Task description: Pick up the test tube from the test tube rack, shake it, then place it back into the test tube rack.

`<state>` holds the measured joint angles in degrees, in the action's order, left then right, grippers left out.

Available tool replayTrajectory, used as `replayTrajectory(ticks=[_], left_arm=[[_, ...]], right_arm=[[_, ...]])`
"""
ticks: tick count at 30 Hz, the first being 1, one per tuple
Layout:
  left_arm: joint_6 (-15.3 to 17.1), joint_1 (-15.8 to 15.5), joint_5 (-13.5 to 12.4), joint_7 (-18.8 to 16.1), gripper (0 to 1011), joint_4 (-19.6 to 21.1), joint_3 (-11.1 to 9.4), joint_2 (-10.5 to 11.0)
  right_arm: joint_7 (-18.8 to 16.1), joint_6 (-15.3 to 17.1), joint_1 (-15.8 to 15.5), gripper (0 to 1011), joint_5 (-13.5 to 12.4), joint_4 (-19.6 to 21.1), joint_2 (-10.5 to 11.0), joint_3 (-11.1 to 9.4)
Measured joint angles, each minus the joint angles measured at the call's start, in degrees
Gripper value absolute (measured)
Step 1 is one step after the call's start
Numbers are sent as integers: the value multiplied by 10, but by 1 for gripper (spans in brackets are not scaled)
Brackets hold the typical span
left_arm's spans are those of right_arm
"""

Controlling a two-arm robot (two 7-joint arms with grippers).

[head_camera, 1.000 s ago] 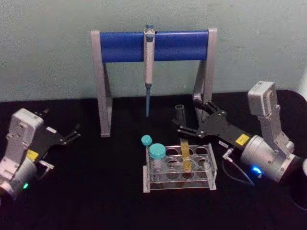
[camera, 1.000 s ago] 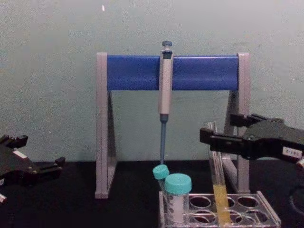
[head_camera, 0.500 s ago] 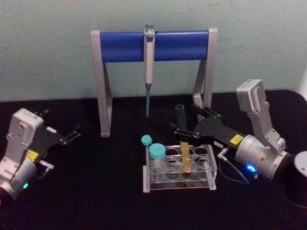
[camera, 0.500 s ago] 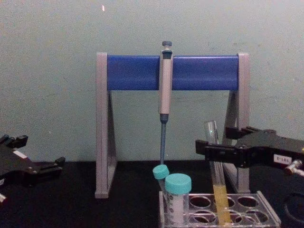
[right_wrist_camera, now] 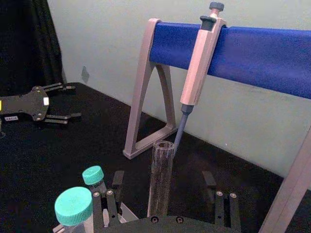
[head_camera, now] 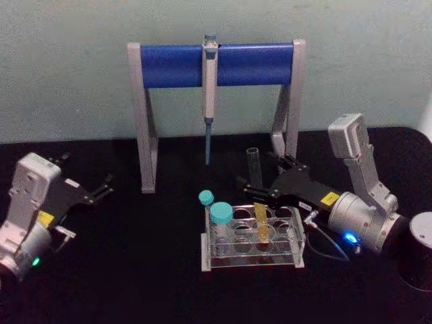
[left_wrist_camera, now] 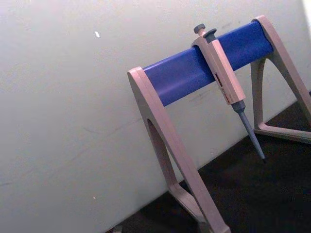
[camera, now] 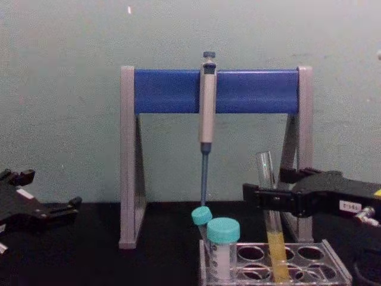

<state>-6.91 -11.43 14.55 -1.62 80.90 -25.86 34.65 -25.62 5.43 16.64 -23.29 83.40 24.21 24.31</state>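
Zero steps done: tube [camera: 266,173] sits between the open jaws of my right gripper [head_camera: 255,173], bottom in the rack [head_camera: 250,264]. Next I'd close gently, lift straight. Left gripper [head_camera: 86,172] parked open, well apart.

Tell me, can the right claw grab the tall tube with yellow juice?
Probably yes: the right gripper is open, one finger on each side of the test tube standing in the test tube rack, nothing between them.

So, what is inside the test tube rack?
The test tube, with yellow liquid low down, and two teal-capped tubes at the rack's left end. The right gripper's open fingers straddle the test tube and cover part of its glass; the capped tubes' contents cannot be told.
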Motion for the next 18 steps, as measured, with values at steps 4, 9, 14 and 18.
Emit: replayTrajectory(ticks=[4,9,14,18], left_arm=[[0,0,0,0,1001,0,0,0],[0,0,0,0,1001,0,0,0],[0,0,0,0,1001,0,0,0],[0,0,0,0,1001,0,0,0]], right_arm=[[0,3,1,1000,0,-2,-2,0],[0,4,1,1000,0,-2,-2,-1],[-1,4,0,1000,0,-2,-3,-2],[-1,4,-1,1000,-1,-2,-2,-2]])
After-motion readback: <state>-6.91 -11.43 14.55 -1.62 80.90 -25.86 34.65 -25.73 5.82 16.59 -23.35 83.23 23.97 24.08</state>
